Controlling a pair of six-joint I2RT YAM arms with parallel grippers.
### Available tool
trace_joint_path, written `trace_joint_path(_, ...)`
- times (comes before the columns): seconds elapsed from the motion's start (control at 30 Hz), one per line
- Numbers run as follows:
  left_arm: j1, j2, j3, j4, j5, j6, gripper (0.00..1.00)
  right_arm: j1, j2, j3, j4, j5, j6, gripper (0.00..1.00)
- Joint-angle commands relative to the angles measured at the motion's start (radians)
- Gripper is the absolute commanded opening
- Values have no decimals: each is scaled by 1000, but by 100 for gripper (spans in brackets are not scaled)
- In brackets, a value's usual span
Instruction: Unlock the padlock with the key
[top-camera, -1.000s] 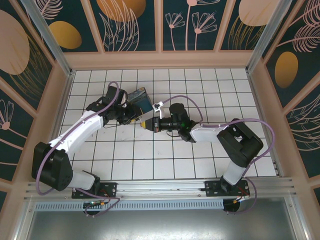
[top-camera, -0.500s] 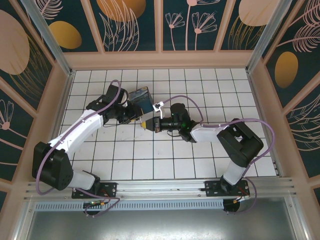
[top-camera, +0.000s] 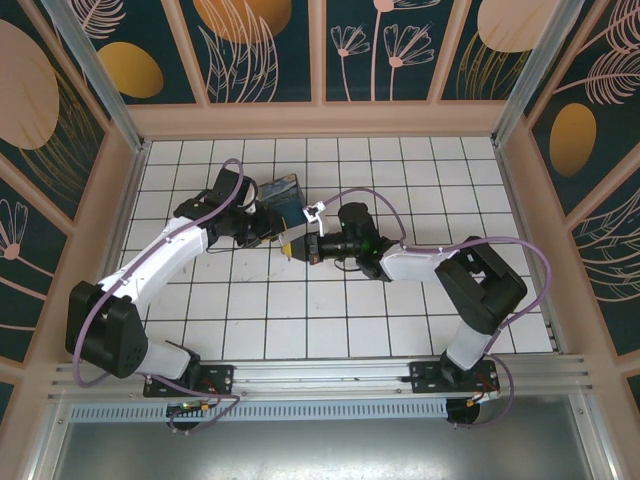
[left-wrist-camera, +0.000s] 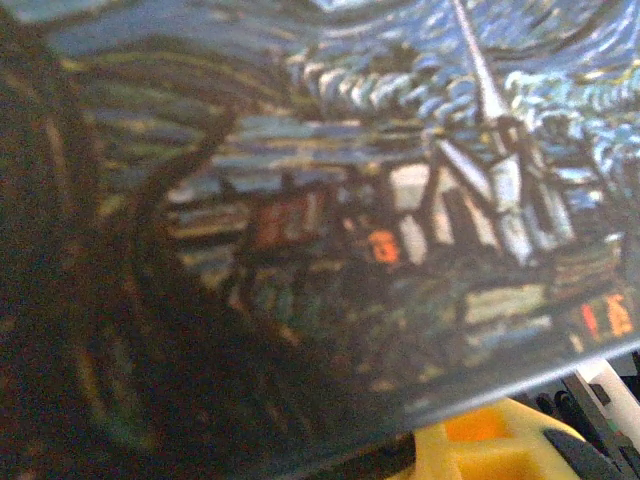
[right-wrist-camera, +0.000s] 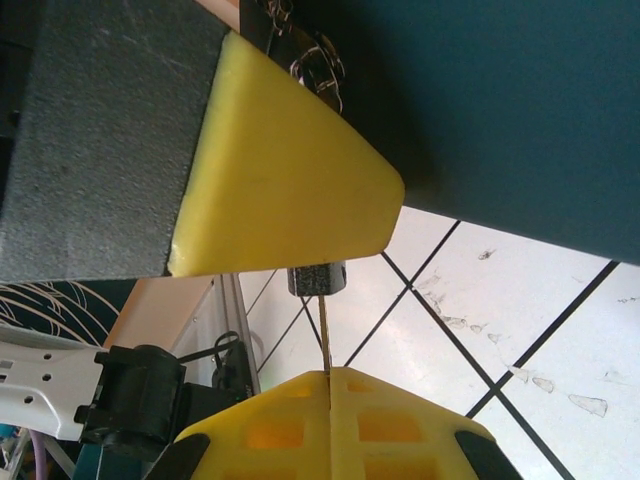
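Now, key (right-wrist-camera: 323, 335) pinched in right jaws, padlock in left jaws

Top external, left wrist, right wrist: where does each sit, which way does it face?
Top external: above, behind the bases, looking down on the tiled table; left arm and right arm show.
Left wrist: close against the painted box; yellow fingertip below.
Right wrist: faces along its shut jaws, key pinched, tiles beyond.
Shared: top and left wrist see the box.
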Motion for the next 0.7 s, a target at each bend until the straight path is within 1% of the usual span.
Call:
trace_joint_path(0.0, -24, 4, 48, -31, 40, 20, 13, -22, -2, 51, 71, 6, 11, 0)
trace_joint_path(0.1, -16, 5, 66, -33, 46, 18, 13, -20, 0, 28, 75, -9, 21, 0)
trace_joint_path(0.33, 15, 7, 81, -22, 90, 3, 13, -23, 0, -54, 145, -34, 79, 0)
trace_joint_path(0.67, 26, 18, 78, -7, 108, -10, 14, -19, -5, -71, 158, -34, 77, 0)
